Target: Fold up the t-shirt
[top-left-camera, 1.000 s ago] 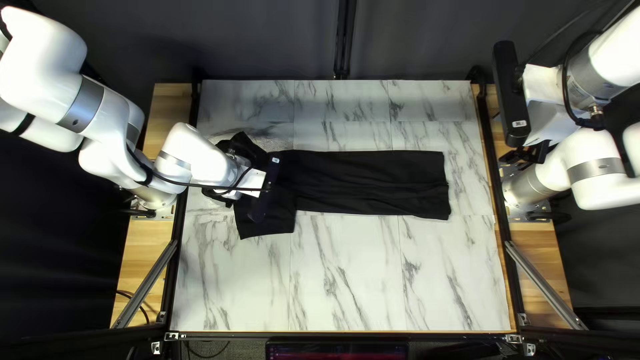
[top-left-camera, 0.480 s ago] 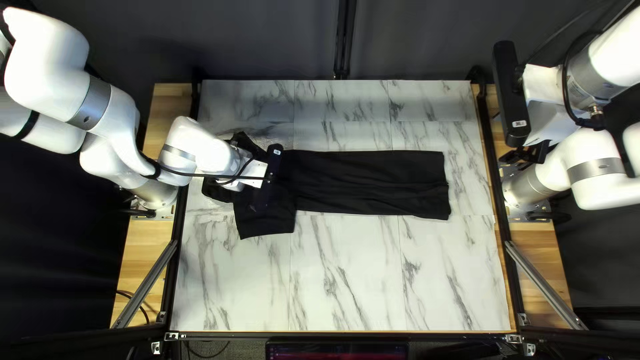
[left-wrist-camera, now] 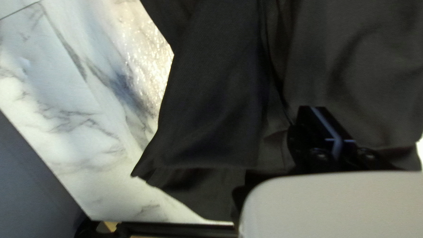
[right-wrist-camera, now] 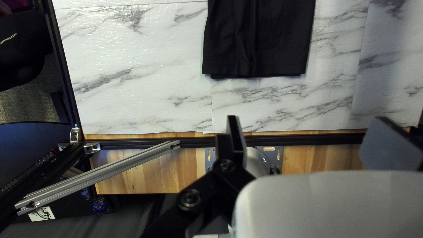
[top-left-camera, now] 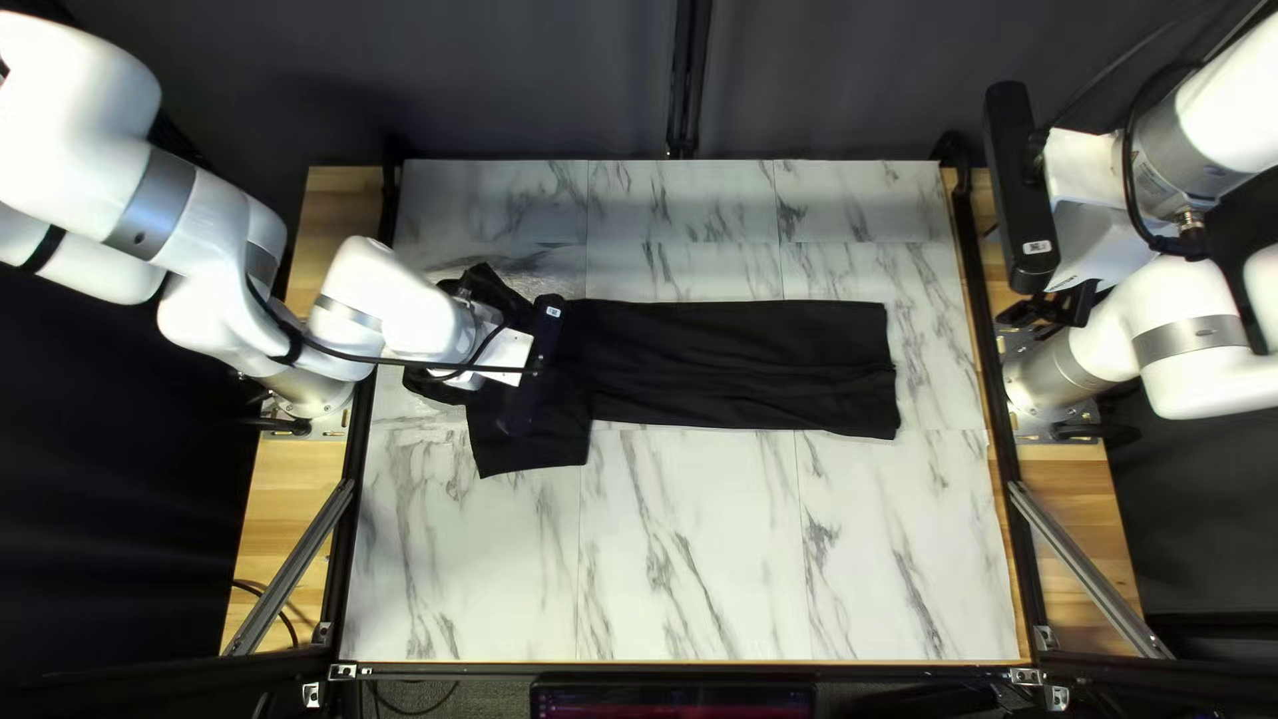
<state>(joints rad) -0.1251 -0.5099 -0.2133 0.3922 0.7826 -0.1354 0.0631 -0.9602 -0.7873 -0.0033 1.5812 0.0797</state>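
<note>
I'd call this partway: the black T-shirt (top-left-camera: 746, 360) lies on the bench (top-left-camera: 692, 559) as a long, narrow strip, so the lengthwise narrowing looks mostly done. It runs from under my left pincer (left-wrist-camera: 312, 107) towards the right one, and ends in a fairly straight hem (right-wrist-camera: 275, 72) ahead of my right pincer (right-wrist-camera: 309, 118).

What's left, as I judge it, is the wider end around the left pincer, where a flap (top-left-camera: 533, 457) juts towards the bench's near edge and cloth bunches on the far side; after that, the folds across the length.

My left pincer is closed over the shirt, by a crease — I can't make out whether any cloth is caught in it. My right pincer is wide open with nothing in it, well apart from the shirt.

The bench has a grey-veined marble pattern with seams, and shines in a rough patch beside the shirt near the left pincer. Beyond its edge, close to the right pincer, run a dark rail (right-wrist-camera: 308, 140), bare wood (right-wrist-camera: 321, 156) and a slanting metal strut (right-wrist-camera: 105, 171). A dark curtain (top-left-camera: 533, 80) hangs past the far edge — a screen (top-left-camera: 672, 703) sits below the near one
</note>
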